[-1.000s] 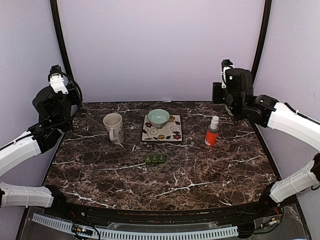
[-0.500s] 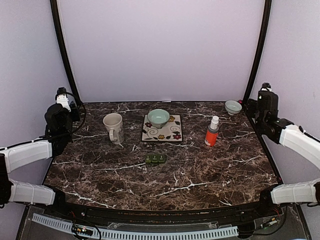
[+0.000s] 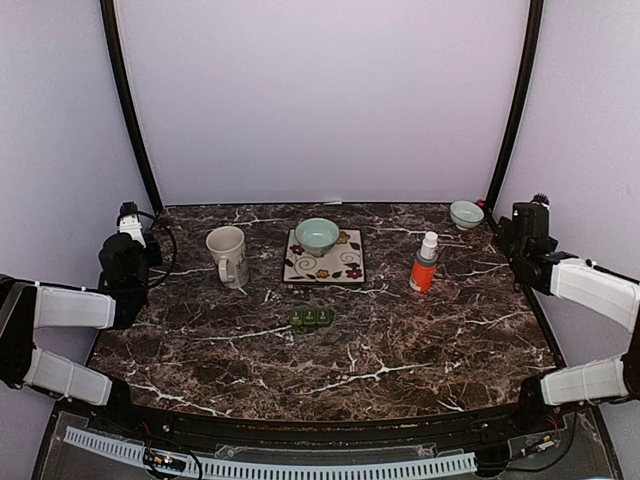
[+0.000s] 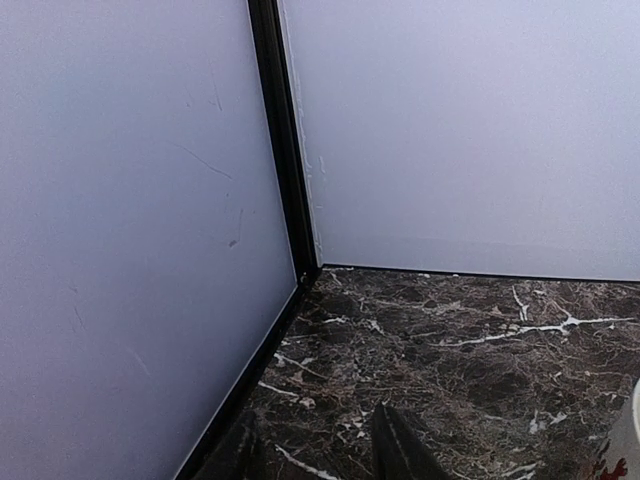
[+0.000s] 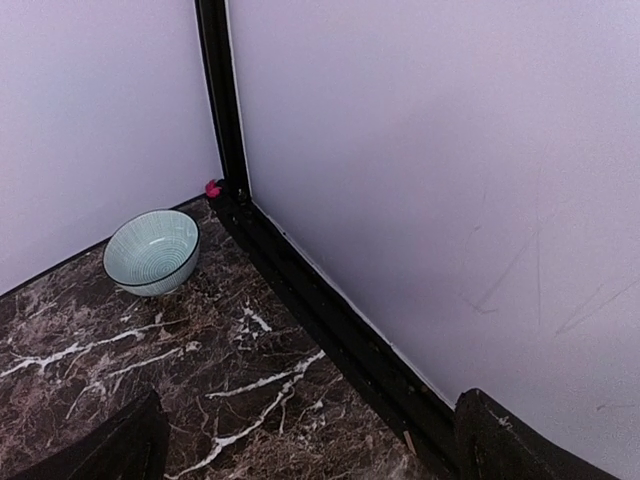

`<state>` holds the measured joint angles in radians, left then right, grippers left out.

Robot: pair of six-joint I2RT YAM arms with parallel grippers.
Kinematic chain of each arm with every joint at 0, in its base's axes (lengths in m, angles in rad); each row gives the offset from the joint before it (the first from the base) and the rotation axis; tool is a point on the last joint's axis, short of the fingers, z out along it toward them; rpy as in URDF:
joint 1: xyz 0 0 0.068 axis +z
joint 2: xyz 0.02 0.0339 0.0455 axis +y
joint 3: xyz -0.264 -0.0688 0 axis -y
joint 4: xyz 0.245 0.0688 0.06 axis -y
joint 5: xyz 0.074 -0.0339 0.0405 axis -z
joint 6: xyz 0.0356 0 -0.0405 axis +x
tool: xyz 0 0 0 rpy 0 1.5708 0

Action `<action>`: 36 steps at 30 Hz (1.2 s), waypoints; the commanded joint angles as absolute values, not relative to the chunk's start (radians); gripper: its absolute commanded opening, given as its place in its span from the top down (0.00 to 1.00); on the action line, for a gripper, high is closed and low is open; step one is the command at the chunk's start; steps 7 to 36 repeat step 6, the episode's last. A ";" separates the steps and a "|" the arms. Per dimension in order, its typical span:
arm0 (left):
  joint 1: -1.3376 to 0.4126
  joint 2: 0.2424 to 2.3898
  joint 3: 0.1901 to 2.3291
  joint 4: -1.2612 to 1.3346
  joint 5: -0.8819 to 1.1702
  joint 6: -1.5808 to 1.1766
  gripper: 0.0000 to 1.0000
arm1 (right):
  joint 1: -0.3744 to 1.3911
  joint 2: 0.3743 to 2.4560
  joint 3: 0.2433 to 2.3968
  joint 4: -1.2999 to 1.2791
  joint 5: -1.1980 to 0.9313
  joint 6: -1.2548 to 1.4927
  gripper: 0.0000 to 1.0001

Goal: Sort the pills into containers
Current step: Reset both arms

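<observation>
The left gripper [image 4: 320,460] sits low at the left edge of the worktop and faces the far left corner. Its two dark, pointy fingers [image 4: 398,450] are apart, and only stone shows in the gap. The right gripper [image 5: 310,450] sits at the right edge and faces the far right corner. Its two fat black fingers [image 5: 115,445] are spread very wide, with nothing between them.

Right by that far right corner stands a small round bowl [image 5: 152,251]. It is pale blue with thin lines and a dark rim. A tiny pink thing [image 5: 212,188] lies at the foot of the black corner post [image 5: 222,100].

The worktop [image 3: 400,340] is dark brown stone with white veins, smooth and shiny. The walls around it are plain and pale purple.

The pill box [image 3: 311,317] lies in the middle of the worktop, well apart from both grippers. It is a short dark green plastic strip of three square parts in a row. It is too small to tell how its lids sit.

Behind it, toward the far edge, lies a flat square tile [image 3: 345,265], cream with painted flowers. A round pale green bowl [image 3: 317,236] stands on the tile's far side. Left of the tile stands a cream mug [image 3: 227,255] with its handle turned to the near edge. Right of the tile stands a slim orange bottle [image 3: 425,265] with a white top.
</observation>
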<state>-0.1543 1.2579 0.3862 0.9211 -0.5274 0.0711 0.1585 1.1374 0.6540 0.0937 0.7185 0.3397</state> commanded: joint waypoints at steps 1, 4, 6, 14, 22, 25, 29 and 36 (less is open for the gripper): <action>-0.147 1.255 0.368 0.994 -0.527 0.069 0.62 | 0.156 1.182 0.702 0.051 0.770 0.456 0.00; -0.146 1.258 0.369 0.994 -0.531 0.071 0.62 | 0.157 1.163 0.676 0.081 0.746 0.450 0.00; -0.147 1.259 0.368 0.994 -0.532 0.068 0.62 | 0.156 1.145 0.655 0.104 0.734 0.446 0.00; -0.147 1.259 0.368 0.994 -0.532 0.068 0.62 | 0.156 1.145 0.655 0.104 0.734 0.446 0.00; -0.147 1.259 0.368 0.994 -0.532 0.068 0.62 | 0.156 1.145 0.655 0.104 0.734 0.446 0.00; -0.147 1.259 0.368 0.994 -0.532 0.068 0.62 | 0.156 1.145 0.655 0.104 0.734 0.446 0.00; -0.147 1.259 0.368 0.994 -0.532 0.068 0.62 | 0.156 1.145 0.655 0.104 0.734 0.446 0.00; -0.147 1.259 0.368 0.994 -0.532 0.068 0.62 | 0.156 1.145 0.655 0.104 0.734 0.446 0.00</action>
